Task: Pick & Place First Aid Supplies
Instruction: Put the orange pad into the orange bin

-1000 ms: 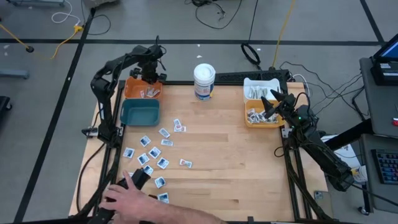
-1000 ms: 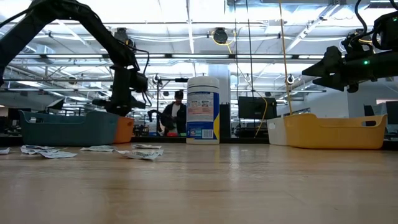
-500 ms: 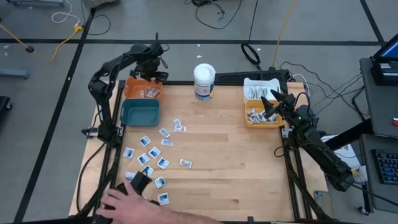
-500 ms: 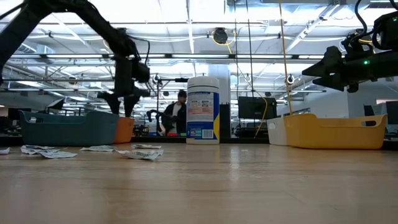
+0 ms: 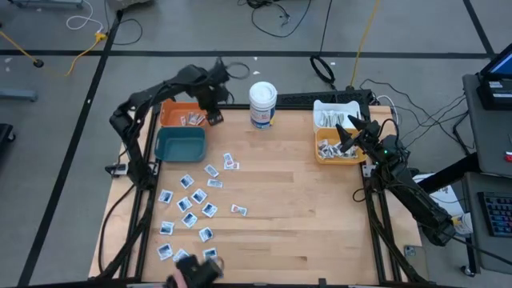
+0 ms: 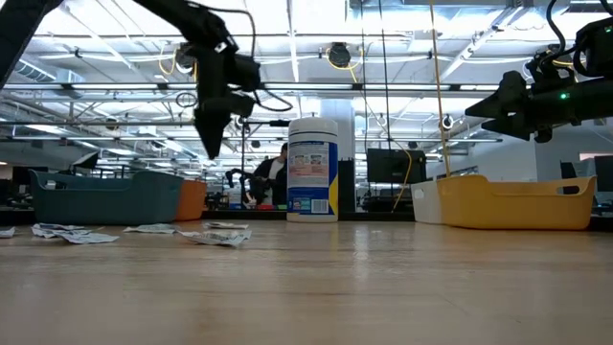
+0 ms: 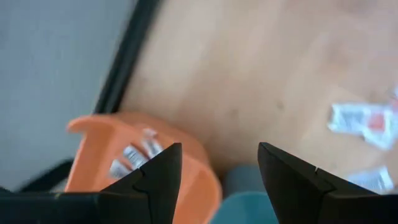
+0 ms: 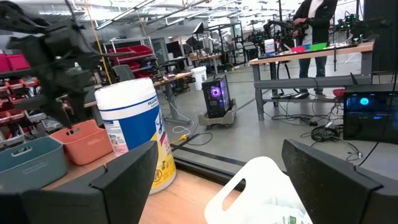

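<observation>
Near the table's far left corner, your left gripper hangs empty, jaws apart, beside the orange bin; loose packets await toward the near left. Your right gripper waits, jaws wide, over the yellow bin.

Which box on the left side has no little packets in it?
The teal bin. The orange bin just behind it holds a few packets, while the teal one shows only its bare bottom from above.

White-and-blue sachets, scattered flat, table's left
</observation>
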You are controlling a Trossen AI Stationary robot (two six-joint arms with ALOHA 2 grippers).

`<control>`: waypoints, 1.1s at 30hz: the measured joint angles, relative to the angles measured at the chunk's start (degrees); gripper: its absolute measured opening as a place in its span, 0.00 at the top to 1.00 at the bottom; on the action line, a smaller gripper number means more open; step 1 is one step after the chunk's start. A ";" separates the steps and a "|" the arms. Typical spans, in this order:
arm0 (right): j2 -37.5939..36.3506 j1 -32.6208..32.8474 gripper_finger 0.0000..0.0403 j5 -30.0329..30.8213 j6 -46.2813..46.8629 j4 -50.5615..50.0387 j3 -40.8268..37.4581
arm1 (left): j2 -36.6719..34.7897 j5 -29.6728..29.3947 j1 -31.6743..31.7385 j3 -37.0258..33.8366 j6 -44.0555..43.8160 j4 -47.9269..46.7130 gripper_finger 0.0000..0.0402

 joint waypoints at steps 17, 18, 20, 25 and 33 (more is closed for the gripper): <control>-0.01 0.00 0.16 0.00 0.01 0.00 0.00 | -0.17 0.24 -31.37 0.00 6.71 -3.55 0.51; -0.01 0.01 0.16 -0.01 0.02 0.00 0.00 | -0.17 0.22 -33.14 0.00 6.51 -3.50 0.50; 0.01 0.00 0.16 -0.01 0.00 0.00 0.00 | -0.17 0.22 -36.47 0.00 5.46 -3.16 0.50; 0.01 0.00 0.16 -0.01 0.00 0.00 0.01 | -0.15 0.24 -43.84 0.00 0.67 -2.51 0.52; -0.01 0.00 0.16 -0.01 0.02 0.00 0.01 | -0.15 0.22 -51.87 0.00 -4.87 -2.15 0.52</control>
